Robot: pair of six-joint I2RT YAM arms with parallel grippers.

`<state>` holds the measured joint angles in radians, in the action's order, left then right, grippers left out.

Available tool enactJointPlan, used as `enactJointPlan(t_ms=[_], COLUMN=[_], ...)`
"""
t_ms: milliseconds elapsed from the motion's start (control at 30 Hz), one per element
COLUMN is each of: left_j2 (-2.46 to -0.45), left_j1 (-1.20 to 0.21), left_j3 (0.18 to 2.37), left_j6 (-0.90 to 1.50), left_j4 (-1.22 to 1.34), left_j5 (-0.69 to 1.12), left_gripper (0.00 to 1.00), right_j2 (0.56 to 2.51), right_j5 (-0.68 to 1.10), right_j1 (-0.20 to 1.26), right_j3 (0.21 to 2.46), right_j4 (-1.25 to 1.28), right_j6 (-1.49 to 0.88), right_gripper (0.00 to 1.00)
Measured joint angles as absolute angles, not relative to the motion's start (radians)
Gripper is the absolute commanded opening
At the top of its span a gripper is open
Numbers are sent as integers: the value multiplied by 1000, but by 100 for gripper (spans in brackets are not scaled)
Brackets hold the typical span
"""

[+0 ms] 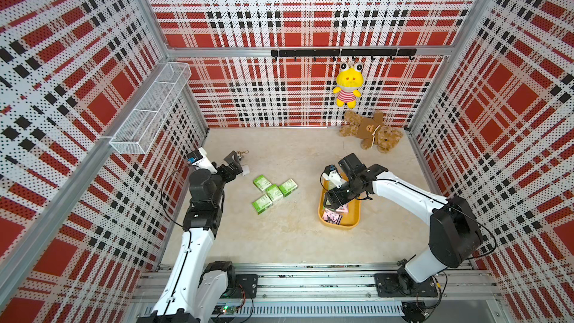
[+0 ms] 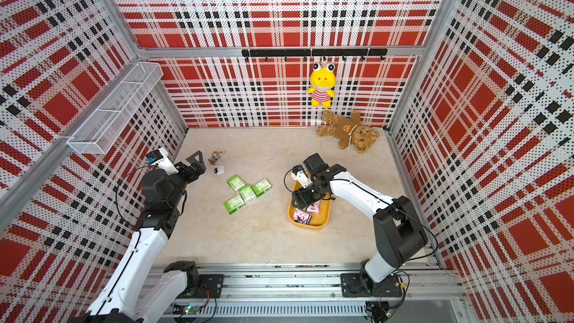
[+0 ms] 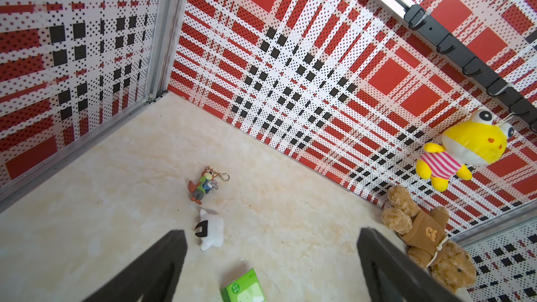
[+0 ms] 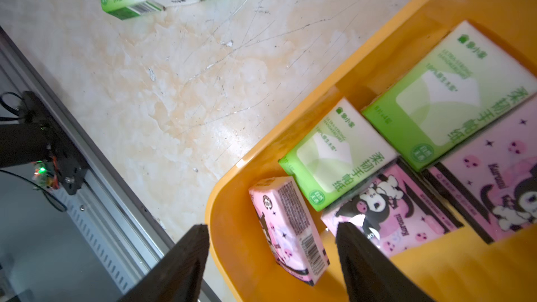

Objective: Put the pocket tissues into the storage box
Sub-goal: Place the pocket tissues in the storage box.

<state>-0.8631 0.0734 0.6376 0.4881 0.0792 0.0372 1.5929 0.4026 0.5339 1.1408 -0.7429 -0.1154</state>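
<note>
Right gripper (image 4: 273, 228): jaws parted, nothing clamped. It hangs over the near corner of the shallow yellow-orange plastic storage box (image 4: 421, 30). In the wrist view one black finger (image 4: 186, 260) shows just outside the box rim, and the other finger shows in front of the packets inside. Whether either finger touches anything cannot be told.

Seen between the fingers: a pink pocket-tissue packet (image 4: 287, 228) tipped on its long edge in the box's corner, barcode side up, free of both fingers.

Further into the box lie two green-and-white pocket-tissue packets (image 4: 337, 155), flat and side by side. Beside them are two more pink packets with a black cartoon figure (image 4: 392, 204), also flat. One green packet overlaps the edge of a pink one.

Outside the box, well apart from it on the beige marbled tabletop (image 1: 279, 237), four more green packets (image 1: 274, 192) cluster together, touching.

Left gripper (image 3: 271, 232): jaws wide, empty. It hovers near the left wall, beyond the green cluster. Just ahead of it on the tabletop are a small white plush toy (image 3: 212, 233) and a little fox keychain (image 3: 205, 183).

Farther out, a brown teddy bear (image 1: 372, 132) lies by the back wall. A yellow plush frog (image 1: 348, 85) hangs above it from a black hook rail (image 1: 310, 52). A long white wire-mesh basket (image 1: 149, 110) is mounted on the left wall.
</note>
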Motion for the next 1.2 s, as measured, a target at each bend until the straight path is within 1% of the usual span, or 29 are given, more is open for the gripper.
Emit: enactJointPlan(t_ms=[100,200,433,500,633,1200], left_j2=[-863,-862,-862,-862,-862,-862], left_j1=[73,73,73,73,73,73], left_j3=[636,633,633,633,633,633], left_j6=[488,488,488,488,488,488], left_j4=[80,79,79,79,79,79], left_j5=[37,37,37,37,37,37], left_gripper=[99,99,99,99,99,99], right_j2=[1591,1588,1588,1588,1599,1665], right_j5=[413,404,448,466,487,496], right_j1=[511,511,511,511,512,550], right_j3=[1112,1087,1073,1066,1047,1030], right_j4=[-728,-728,-712,-701,-685,-655], right_j6=[-155,-175,-207,-218,-231,-234], right_gripper=[76,71,53,50,47,43])
